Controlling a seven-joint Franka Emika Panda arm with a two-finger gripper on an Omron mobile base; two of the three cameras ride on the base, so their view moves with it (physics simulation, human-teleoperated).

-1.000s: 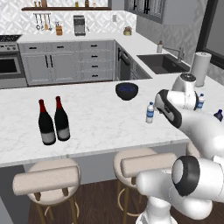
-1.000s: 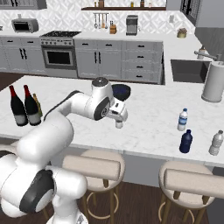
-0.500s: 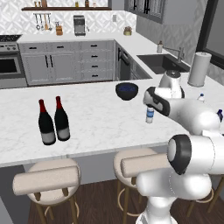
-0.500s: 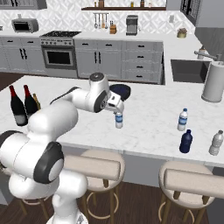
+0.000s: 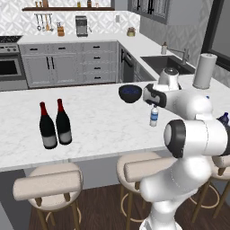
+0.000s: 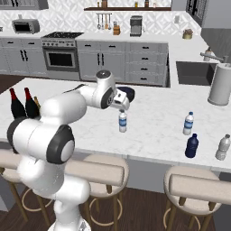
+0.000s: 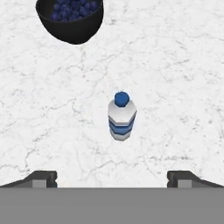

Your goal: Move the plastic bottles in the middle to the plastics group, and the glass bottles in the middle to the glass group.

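1. One small clear water bottle [image 7: 121, 116], blue cap and blue label band, stands upright and alone on the white marble counter [image 6: 153, 131], directly below the gripper [image 6: 122, 103] of the white arm.
2. The gripper hangs just above the cap. Its two dark fingertips [image 7: 43, 177] are spread wide, with nothing between them.
3. A black bowl [image 5: 130, 93] sits close behind the bottle, near but not touching.
4. Well off to the robot's right, three more plastic bottles stand near the counter's front edge. They are a clear bottle with a blue cap [image 6: 188, 123], an opaque dark-blue bottle [image 6: 192, 145] and a pale translucent bottle [image 6: 222, 147].
5. At the far left, two tall wine bottles [image 5: 55, 126] with red foil necks stand side by side. The glass half of the job looks largely settled, while the lone water bottle appears to await sorting.
6. The main risk, judged from here, is the light water bottle. A finger that clips the cap on any descent or sideways swing would likely tip it. A toppled bottle could roll toward the bowl or off the front edge.
7. A wide reach to the right could also sweep the forearm through the lone bottle if the hand does not rise first.
8. The right-hand bottles stand close together, so spread fingers closing on one may nudge its neighbour.
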